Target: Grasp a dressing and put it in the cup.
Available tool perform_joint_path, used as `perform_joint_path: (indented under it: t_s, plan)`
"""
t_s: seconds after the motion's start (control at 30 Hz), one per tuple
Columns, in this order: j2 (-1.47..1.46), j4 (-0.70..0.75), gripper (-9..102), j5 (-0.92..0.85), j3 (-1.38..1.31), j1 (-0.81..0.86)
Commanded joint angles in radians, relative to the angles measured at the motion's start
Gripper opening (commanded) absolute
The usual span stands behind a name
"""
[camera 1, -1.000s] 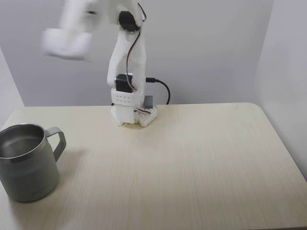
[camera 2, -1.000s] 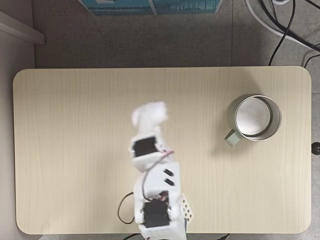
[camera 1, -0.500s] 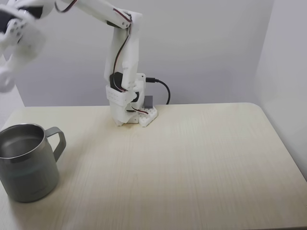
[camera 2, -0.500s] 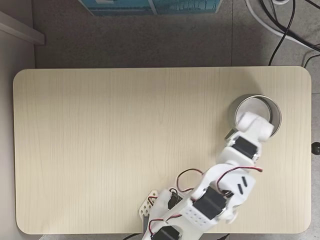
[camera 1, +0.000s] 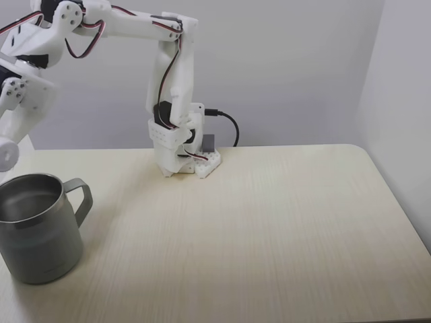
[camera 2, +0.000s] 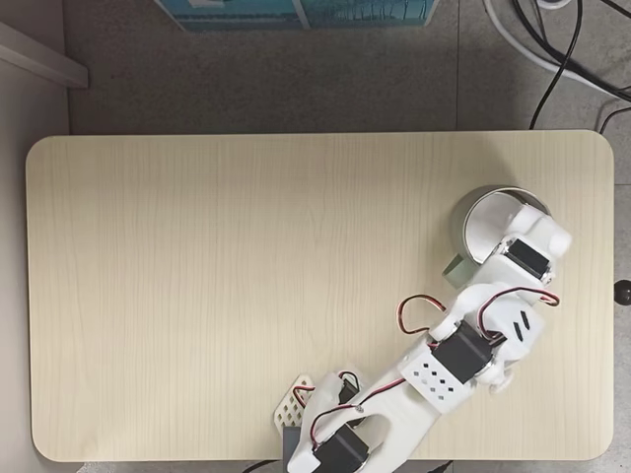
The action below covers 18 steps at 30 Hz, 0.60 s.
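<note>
Cup [camera 1: 39, 227]: grey brushed-steel mug, wide round rim, squared loop handle toward the table middle; stands upright at the near left corner of the table [camera 1: 269, 229] in a fixed view, and at the right edge [camera 2: 503, 232] in the top-down fixed view. Inside looks pale and bare where visible; part of the mouth is covered by the arm from above. Gripper [camera 1: 7, 151] hangs just above the cup's far rim, pointing down; open or closed, cannot tell. Dressing: cannot make it out in either fixed view. Arm [camera 1: 168, 101] reaches from its base at the table's far edge.
</note>
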Motion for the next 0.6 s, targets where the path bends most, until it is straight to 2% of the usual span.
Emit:
perform_joint_path:
  t_s: [0.0,0.2,0.57]
  plan:
    - [-0.026,-0.018,15,-0.012,-0.017,0.000]
    - [-0.066,-0.023,21,-0.028,-0.066,-0.011]
    - [-0.052,-0.048,21,-0.028,-0.077,-0.023]
